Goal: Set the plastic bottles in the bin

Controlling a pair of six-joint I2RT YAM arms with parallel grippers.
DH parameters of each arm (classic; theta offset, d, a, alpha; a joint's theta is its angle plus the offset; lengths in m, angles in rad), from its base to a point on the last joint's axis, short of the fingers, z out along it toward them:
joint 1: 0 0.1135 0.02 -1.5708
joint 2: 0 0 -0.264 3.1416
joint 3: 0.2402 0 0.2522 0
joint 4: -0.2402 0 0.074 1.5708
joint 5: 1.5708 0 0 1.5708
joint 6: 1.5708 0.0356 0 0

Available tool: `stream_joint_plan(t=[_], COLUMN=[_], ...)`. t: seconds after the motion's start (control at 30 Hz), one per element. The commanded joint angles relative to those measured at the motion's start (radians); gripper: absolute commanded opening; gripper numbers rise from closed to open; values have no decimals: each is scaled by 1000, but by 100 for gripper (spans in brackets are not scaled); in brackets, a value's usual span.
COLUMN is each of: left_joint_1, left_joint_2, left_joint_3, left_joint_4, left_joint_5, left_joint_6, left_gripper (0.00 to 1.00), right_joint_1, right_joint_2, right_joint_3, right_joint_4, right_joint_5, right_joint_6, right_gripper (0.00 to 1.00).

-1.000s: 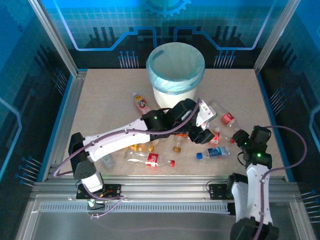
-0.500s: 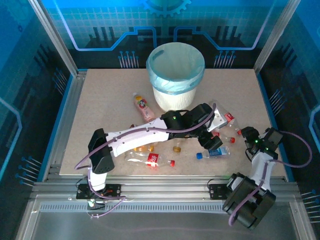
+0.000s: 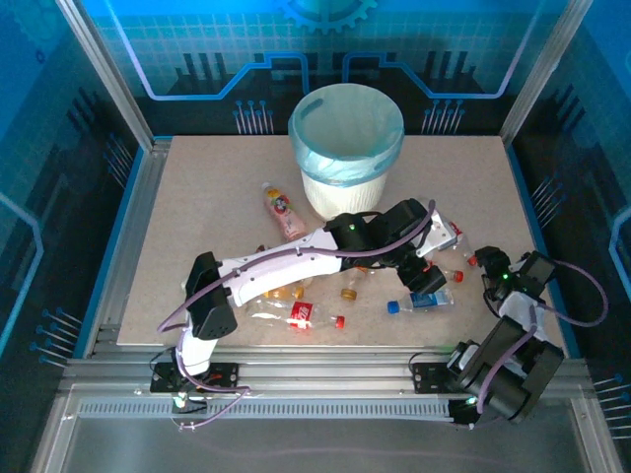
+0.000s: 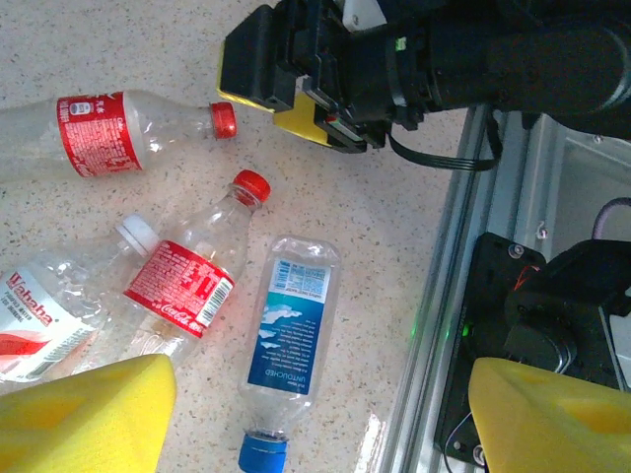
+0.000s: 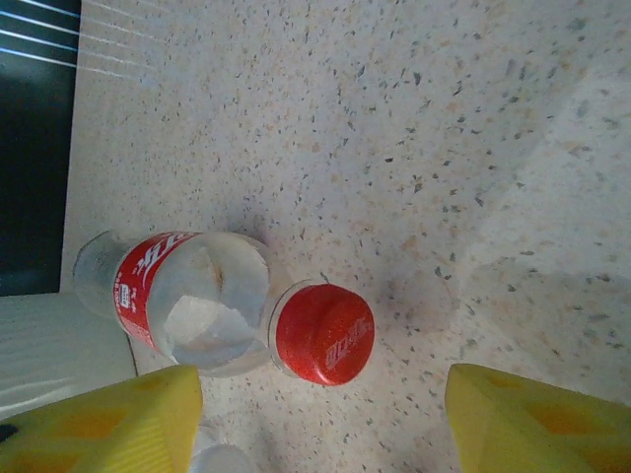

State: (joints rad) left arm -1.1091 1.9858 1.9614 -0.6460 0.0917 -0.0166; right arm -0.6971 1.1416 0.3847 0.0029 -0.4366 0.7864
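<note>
Left wrist: left claw (image 4: 320,419) wide above blue-capped bottle (image 4: 289,350) — right claw (image 5: 317,414) (wide too) just beyond.

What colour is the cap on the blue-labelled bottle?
Blue; the cap shows clearest in the left wrist view.

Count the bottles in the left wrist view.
4: a red-capped bottle at upper left, a second red-capped bottle in the middle, a white-capped bottle at the left edge, a blue-capped bottle at lower centre. The fingers may hide more.
</note>
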Motion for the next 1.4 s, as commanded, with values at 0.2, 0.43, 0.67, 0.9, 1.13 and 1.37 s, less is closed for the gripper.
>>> stream_joint_plan(t=[0.2,0.43,0.67,0.9,1.13,1.37], left_joint_1=[-5,-4,-5,-4,-4,-4], left_joint_2=[37,36,24,24,34,47], left_joint_3=[36,29,-12,-27,-29,-22], left_joint_4=[-17,-9,32,59,60,68], left_joint_5=[11,-10,-36,-24,-16,-23], left_joint_6=[24,18,-14,-31,-24,-16], left_gripper=[80,79,79,79,79,80], right_joint_1=[-16,-16,-16,-16,-16,-16], right_joint_2=[171,252,287,300,347,363], right_joint_3=[27,51,59,75,47,10], right_joint_4=[212,261,305,274,284,319], right_joint_5=[-125,-173,-203,-193,-194,-227], right_joint_6=[94,121,181,182,175,194], right_gripper=[67,67,66,70,73,72])
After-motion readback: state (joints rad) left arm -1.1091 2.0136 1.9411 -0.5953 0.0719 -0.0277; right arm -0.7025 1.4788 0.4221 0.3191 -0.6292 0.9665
